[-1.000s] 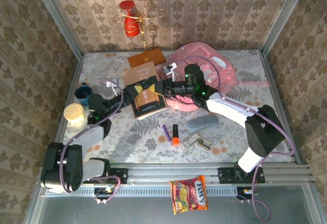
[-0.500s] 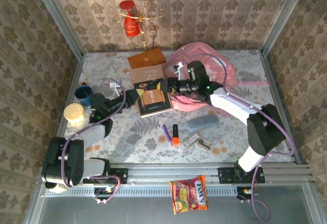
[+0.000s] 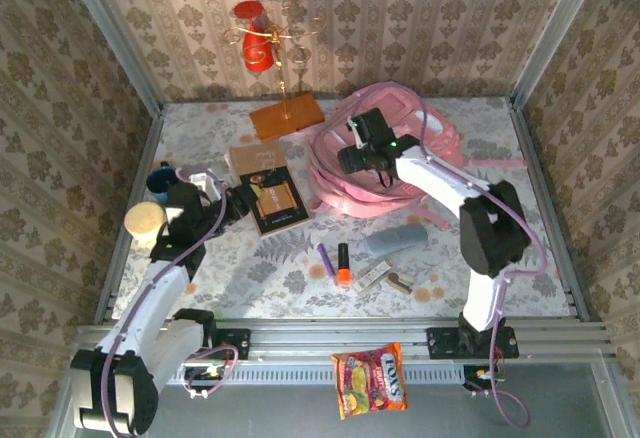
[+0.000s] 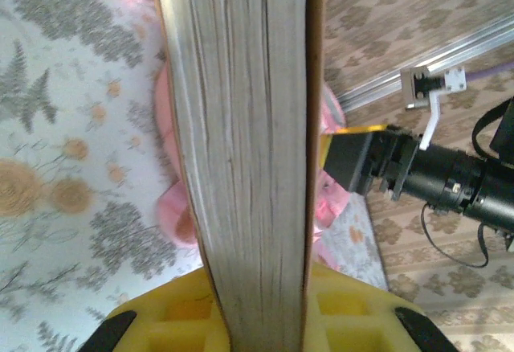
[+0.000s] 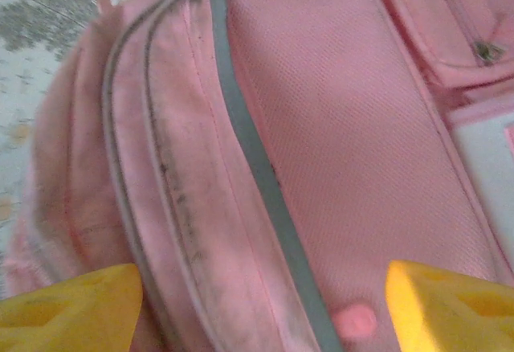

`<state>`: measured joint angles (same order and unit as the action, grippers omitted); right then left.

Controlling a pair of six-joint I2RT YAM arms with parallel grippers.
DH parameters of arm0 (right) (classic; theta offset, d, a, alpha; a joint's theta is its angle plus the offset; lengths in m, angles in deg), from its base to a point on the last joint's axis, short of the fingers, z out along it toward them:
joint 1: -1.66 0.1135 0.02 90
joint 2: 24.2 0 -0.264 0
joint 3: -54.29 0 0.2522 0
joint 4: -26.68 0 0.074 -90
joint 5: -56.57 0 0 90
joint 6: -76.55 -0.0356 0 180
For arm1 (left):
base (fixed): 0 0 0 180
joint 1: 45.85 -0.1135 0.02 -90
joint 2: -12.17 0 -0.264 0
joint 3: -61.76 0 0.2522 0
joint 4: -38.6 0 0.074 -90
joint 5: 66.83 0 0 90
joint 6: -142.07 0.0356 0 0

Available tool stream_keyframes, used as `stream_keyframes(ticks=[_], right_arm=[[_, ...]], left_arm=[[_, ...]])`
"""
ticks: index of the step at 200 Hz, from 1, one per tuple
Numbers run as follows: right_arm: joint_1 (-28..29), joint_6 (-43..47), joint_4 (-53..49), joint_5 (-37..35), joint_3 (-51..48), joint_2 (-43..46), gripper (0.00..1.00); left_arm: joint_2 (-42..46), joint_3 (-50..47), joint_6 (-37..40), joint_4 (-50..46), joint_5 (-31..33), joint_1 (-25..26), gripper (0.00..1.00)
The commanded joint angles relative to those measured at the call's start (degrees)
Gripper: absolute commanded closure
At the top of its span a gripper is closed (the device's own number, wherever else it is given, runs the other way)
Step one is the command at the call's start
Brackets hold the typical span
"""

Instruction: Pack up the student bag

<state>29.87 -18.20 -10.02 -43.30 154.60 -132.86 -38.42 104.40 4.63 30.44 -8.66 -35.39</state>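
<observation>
Patterned wallpaper is seen on three sides of a table (image 3: pixel 250 258) that is covered with a floral cloth. The bag (image 3: pixel 440 143) is laid at the far right of the table with its pink front upward, and a strap is trailed out to the right. The right gripper (image 3: pixel 358 155) is held over the left part of the bag. In the right wrist view its yellow fingers (image 5: pixel 68 304) are spread wide above the pink fabric, and nothing is held between them. The left gripper (image 3: pixel 238 205) is closed on a book (image 3: pixel 278 204) to the left of the bag. In the left wrist view the page edges are seen clamped between the yellow fingers (image 4: pixel 161 324). The brown base of a gold stand is just behind the book. A grey pouch (image 3: pixel 397 239), an orange marker (image 3: pixel 343 264) and a purple pen (image 3: pixel 325 256) are laid nearer the front, apart from the bag.
</observation>
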Motion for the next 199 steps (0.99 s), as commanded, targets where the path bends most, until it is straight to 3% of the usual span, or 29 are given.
stream_keyframes(ticks=[1,37,59,95,133,143,177,199], right_arm=[[2.43,5.38,-4.79,-6.27,5.44,-5.63,0.17],[3.52,7.15,-7.23,-14.89,13.47,-14.9,0.18],[3.35,8.27,-8.26,-18.32,17.35,-18.79,0.24],[3.26,10.28,-9.45,-20.64,21.11,-22.38,0.49],[4.02,12.62,-9.68,-22.47,21.9,-18.3,0.88],[4.22,12.52,-9.27,-21.25,21.17,-14.85,1.0],[2.91,11.4,-8.17,-8.21,19.44,-1.76,1.0],[0.34,9.46,-12.28,2.72,23.18,1.58,1.0]], left_arm=[[-0.08,1.37,2.65,-2.73,1.19,0.09,1.0],[0.42,0.65,1.45,-1.91,0.42,0.11,1.0],[1.49,0.48,1.47,-2.74,0.62,0.13,1.0],[2.25,-0.14,1.28,-2.88,0.78,0.17,1.0],[2.16,-0.32,0.24,-2.26,0.49,0.73,1.0],[2.13,-0.16,-0.64,-1.53,0.5,1.37,1.0],[-0.01,2.41,-5.18,0.47,2.55,5.5,1.0],[-3.57,3.91,-9.51,6.15,3.73,8.89,1.0]])
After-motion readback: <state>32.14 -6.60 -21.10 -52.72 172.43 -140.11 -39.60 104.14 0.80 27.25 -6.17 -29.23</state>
